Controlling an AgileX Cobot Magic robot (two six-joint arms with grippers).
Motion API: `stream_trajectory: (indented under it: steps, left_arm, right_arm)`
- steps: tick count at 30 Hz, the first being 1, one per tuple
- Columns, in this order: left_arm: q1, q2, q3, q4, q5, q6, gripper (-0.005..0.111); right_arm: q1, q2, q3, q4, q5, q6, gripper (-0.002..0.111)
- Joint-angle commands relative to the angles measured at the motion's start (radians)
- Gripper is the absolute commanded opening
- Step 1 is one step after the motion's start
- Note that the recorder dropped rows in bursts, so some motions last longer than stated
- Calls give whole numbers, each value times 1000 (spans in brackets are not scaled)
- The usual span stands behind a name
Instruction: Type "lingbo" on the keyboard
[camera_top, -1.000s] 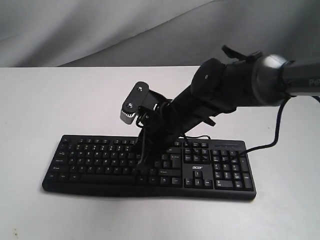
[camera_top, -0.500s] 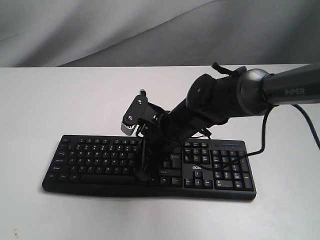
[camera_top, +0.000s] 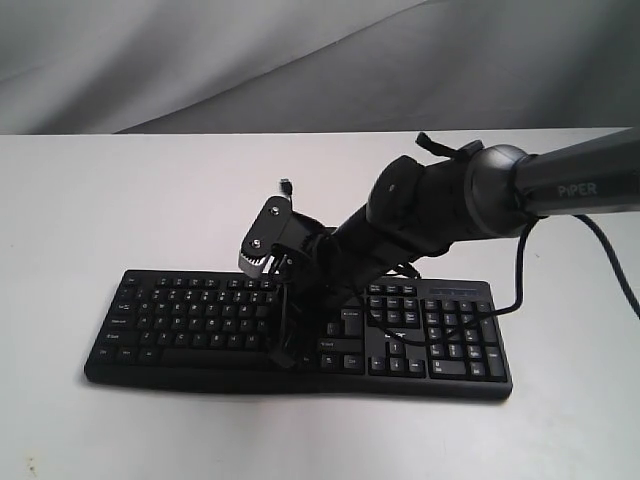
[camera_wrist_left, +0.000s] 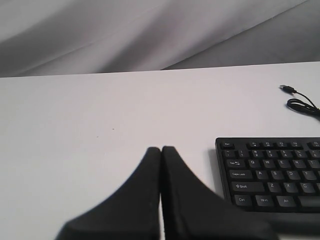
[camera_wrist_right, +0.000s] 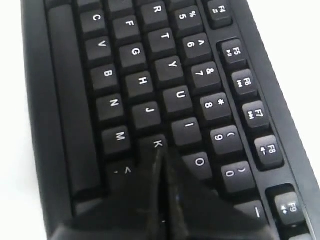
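Right wrist view: the right gripper (camera_wrist_right: 161, 152) has its two black tapered fingers pressed together into one point, holding nothing. That point sits over the wide, flat, black plastic keyboard with white legends (camera_wrist_right: 135, 51), at the edge of the K key, with M, O and I just beside it. Whether it is pressing a key cannot be told.

In the left wrist view the left gripper (camera_wrist_left: 161, 150) is likewise closed tight on nothing. It hangs over the bare white table (camera_wrist_left: 100, 125), apart from the keyboard's Esc-and-Ctrl end (camera_wrist_left: 270, 170).

In the exterior view the keyboard (camera_top: 190, 320) lies flat toward the front of the table (camera_top: 100, 200), its number pad at the right of that view. The dark right arm marked "PiPER" (camera_top: 470, 195) comes in from the right and slants down over the keyboard's middle. Its gripper (camera_top: 283, 355) meets the right part of the letter block.

Behind the keyboard, the thin black USB cable's plug (camera_top: 286, 185) lies on the table. A creased grey cloth (camera_top: 300, 50) hangs at the back.
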Motion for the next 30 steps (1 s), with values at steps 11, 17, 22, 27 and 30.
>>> stream_trajectory:
  steps: [11,17,22,27,30]
  left_arm:
    - [-1,6,5,-4,-6,-2,1]
    - [-1,6,5,-4,-6,-2,1]
    - [-1,6,5,-4,-6,-2,1]
    - [-1,6,5,-4,-6,-2,1]
    - [-1,6,5,-4,-6,-2,1]
  right_arm:
    - [0,-20,-6,2,-25,-11,0]
    - [3,-4,-76,-6,-8,-8,0]
    - [3,55,-140,-5,33,12,0]
    - [3,79,-146,5,33,12,0]
    - [3,79,-146,5,39,12,0]
